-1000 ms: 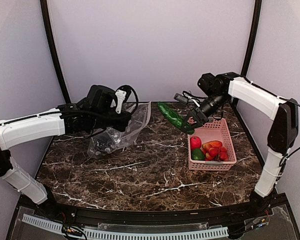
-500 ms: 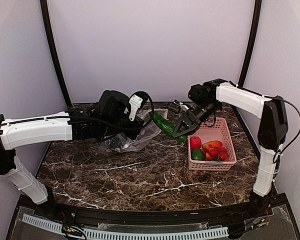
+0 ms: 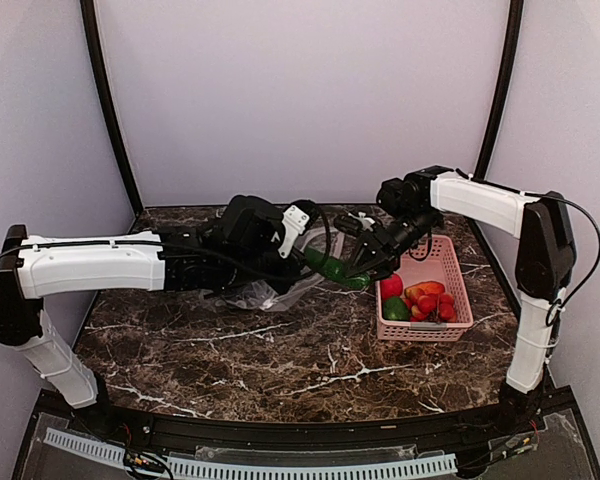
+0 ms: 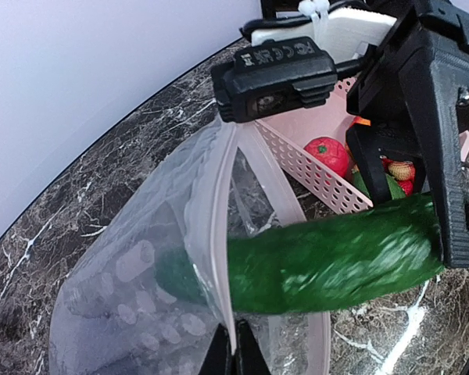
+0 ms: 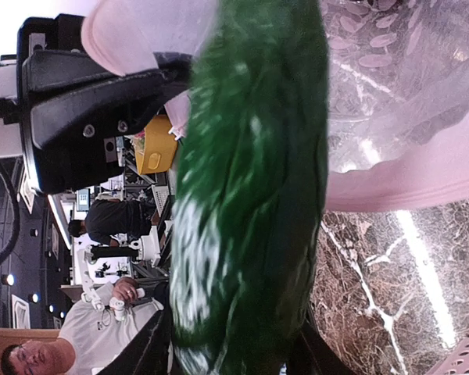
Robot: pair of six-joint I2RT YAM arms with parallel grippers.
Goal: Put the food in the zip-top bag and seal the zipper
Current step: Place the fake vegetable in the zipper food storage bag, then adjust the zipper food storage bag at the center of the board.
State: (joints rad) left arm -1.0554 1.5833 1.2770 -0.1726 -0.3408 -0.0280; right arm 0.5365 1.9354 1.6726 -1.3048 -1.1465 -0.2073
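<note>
Starting on the left: the left gripper (image 4: 233, 355) has its jaws pinched together on the rim of the zip-top bag (image 4: 117, 289), right at the zipper (image 4: 216, 226). It holds that edge up so the mouth gapes toward the right. The bag is thin, crinkly film, basically weightless and totally floppy. My guess is it'll only keep its shape where something's holding it, and one pinch point leaves the rest of the mouth free to sag or fold shut. The zipper strip looks like the stiffest bit, so that's the sensible place to grab it.

In the middle, the cucumber (image 4: 328, 262) is up off the surface (image 3: 280, 350), lying roughly level. Its left end is already through the mouth and inside the film, and its right end pokes out. It looks like glossy hard plastic, so I'd call it light, rigid and a bit slippery. Grabbing it near the tail end makes sense, since the whole front can slide in before the bag gets in the way.

The right gripper (image 5: 228, 344) has that tail end between its jaws. Honestly, I can't tell if they're squeezing it or just sitting loosely around it.

Far right, the pink basket (image 3: 458, 285) sits on the surface with the rest of the food (image 3: 420, 300) inside.
</note>
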